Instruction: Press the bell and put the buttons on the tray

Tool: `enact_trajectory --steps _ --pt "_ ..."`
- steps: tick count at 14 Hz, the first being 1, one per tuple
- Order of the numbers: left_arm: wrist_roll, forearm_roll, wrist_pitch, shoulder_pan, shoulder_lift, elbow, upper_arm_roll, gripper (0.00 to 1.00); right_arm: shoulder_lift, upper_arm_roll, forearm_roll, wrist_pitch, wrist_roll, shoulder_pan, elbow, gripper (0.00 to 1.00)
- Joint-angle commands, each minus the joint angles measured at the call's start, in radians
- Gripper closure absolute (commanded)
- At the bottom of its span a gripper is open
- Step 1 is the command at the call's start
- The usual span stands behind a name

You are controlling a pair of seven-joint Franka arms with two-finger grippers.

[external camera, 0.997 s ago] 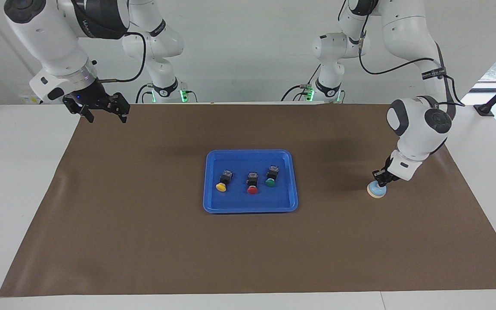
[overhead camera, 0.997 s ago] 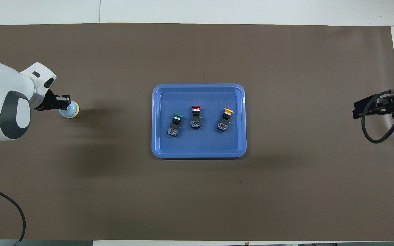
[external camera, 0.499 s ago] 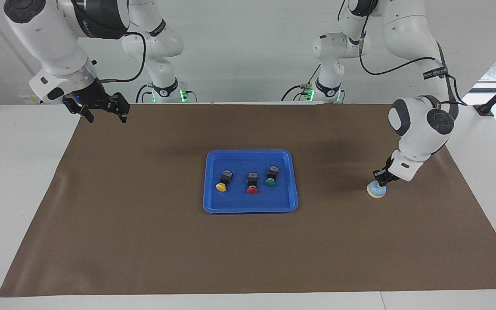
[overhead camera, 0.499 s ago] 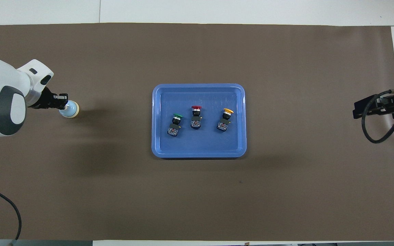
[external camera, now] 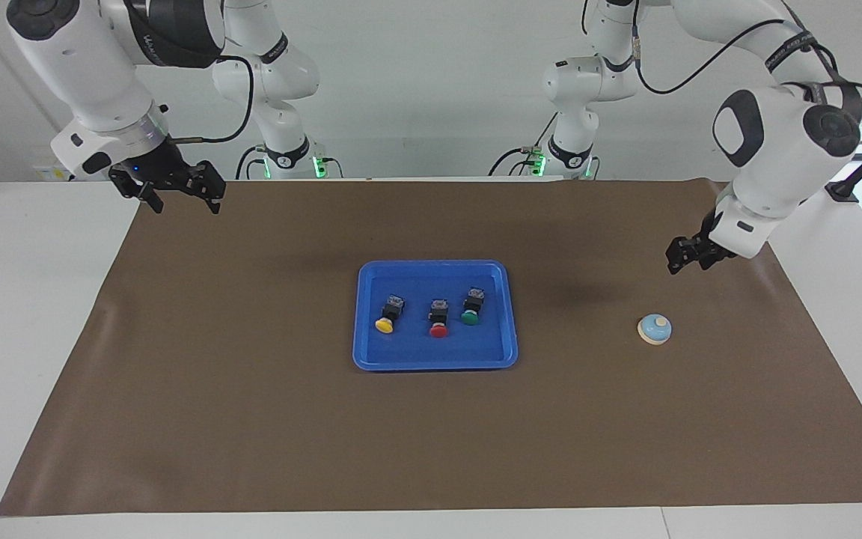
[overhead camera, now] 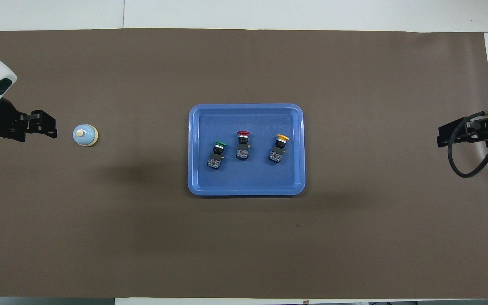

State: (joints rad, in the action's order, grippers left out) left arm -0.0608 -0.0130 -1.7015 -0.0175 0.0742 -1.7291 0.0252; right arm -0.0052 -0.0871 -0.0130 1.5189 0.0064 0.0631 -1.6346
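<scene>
Facing view shows the light-blue bell with cream knob standing alone below the raised left gripper, whose fingers look spread, holding nothing.

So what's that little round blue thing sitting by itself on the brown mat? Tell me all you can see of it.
That is the bell, a small light-blue dome with a cream knob on top and a cream ring round its base; it looks smooth and glossy. It stands upright on the brown mat, alone, toward the left arm's end of the table, well apart from the blue tray. Nothing touches it: the left pincer hangs in the air, clear of it.
</scene>
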Motion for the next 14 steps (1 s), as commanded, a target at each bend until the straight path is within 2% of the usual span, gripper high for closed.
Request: enact_trajectory --steps 1,6,8,14 --pt "0.001 0.013 0.087 0.008 -0.089 -0.02 -0.008 0.0 -0.015 0.015 -0.013 -0.009 -0.017 -0.016 -0.01 0.0" --pt "0.009 0.014 0.126 0.01 -0.105 -0.004 -0.007 0.0 -0.015 0.015 -0.013 -0.009 -0.017 -0.016 -0.01 0.0" --pt "0.01 0.015 0.172 0.01 -0.088 0.066 -0.007 0.0 -0.015 0.015 -0.015 -0.009 -0.017 -0.016 -0.011 0.0" --pt "0.01 0.015 0.149 0.01 -0.068 0.097 -0.007 0.0 -0.015 0.015 -0.013 -0.009 -0.017 -0.016 -0.01 0.0"
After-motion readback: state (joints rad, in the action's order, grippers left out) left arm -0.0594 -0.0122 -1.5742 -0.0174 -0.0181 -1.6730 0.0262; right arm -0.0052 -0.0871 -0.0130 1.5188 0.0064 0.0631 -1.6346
